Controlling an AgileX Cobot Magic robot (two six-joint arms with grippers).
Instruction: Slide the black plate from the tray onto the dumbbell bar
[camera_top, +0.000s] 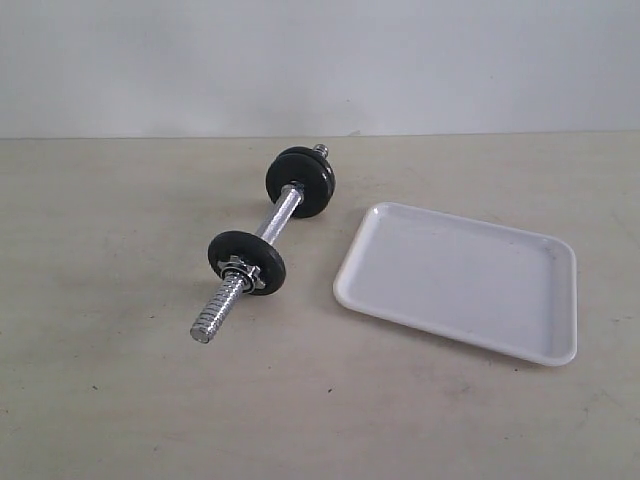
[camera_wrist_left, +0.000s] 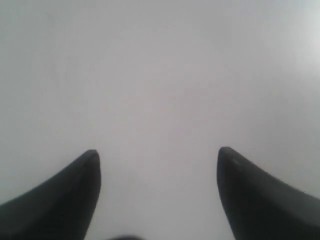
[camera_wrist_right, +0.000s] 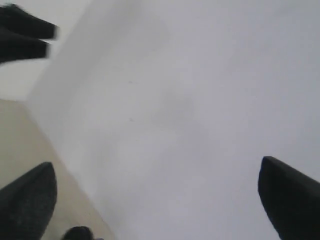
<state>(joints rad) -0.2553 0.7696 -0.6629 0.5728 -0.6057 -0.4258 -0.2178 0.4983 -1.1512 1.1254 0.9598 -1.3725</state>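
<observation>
The dumbbell bar (camera_top: 272, 222) lies on the beige table left of centre, its chrome threaded end towards the front. One black disc (camera_top: 247, 262) sits on its near part behind a chrome collar nut (camera_top: 240, 272). A thicker black stack (camera_top: 300, 182) sits at its far end. The white tray (camera_top: 460, 280) lies to the right and holds no disc, so I cannot tell which disc is the black plate. Neither arm shows in the exterior view. My left gripper (camera_wrist_left: 158, 151) is closing and my right gripper (camera_wrist_right: 156, 162) stands open, both facing a plain pale surface with nothing between their fingers.
A pale wall (camera_top: 320, 60) rises behind the table (camera_top: 120, 400). In the right wrist view a strip of beige table (camera_wrist_right: 20, 145) shows at one side, with a blurred black shape (camera_wrist_right: 25, 32) in the corner.
</observation>
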